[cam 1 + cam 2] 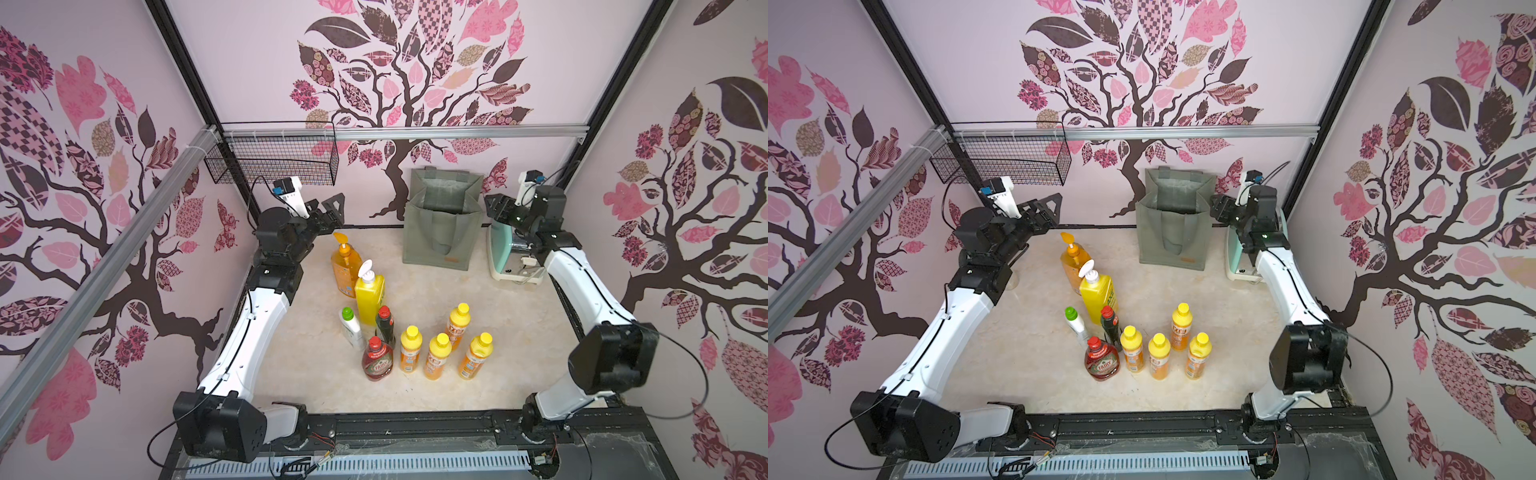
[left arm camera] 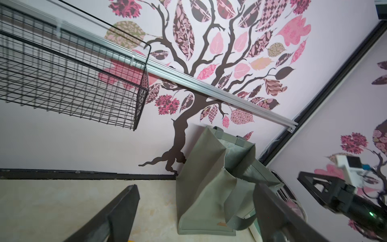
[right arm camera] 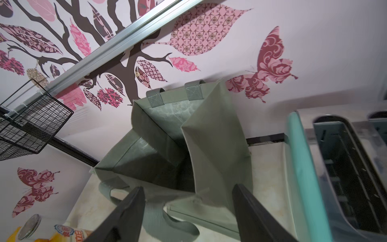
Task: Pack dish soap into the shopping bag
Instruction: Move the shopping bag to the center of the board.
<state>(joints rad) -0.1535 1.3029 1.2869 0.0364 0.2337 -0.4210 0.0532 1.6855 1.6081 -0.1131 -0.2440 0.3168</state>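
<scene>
The grey-green shopping bag (image 1: 440, 232) (image 1: 1173, 232) stands open at the back of the table. The dish soap stands in a cluster in front of it: an orange pump bottle (image 1: 344, 270), a yellow pump bottle (image 1: 369, 297), a white green-capped one (image 1: 351, 328), a dark red-capped one (image 1: 384, 326), a red Fairy bottle (image 1: 377, 361) and several small orange yellow-capped bottles (image 1: 437, 359). My left gripper (image 1: 337, 208) (image 2: 195, 186) hangs open above the orange pump, facing the bag (image 2: 205, 188). My right gripper (image 1: 492, 205) (image 3: 188, 187) is open beside the bag's right rim (image 3: 209, 146), empty.
A black wire basket (image 1: 274, 160) hangs on the back wall at the left. A mint toaster (image 1: 513, 257) (image 3: 303, 167) stands right of the bag, under my right arm. A round metal lid (image 3: 29, 227) shows near the bottles in the right wrist view.
</scene>
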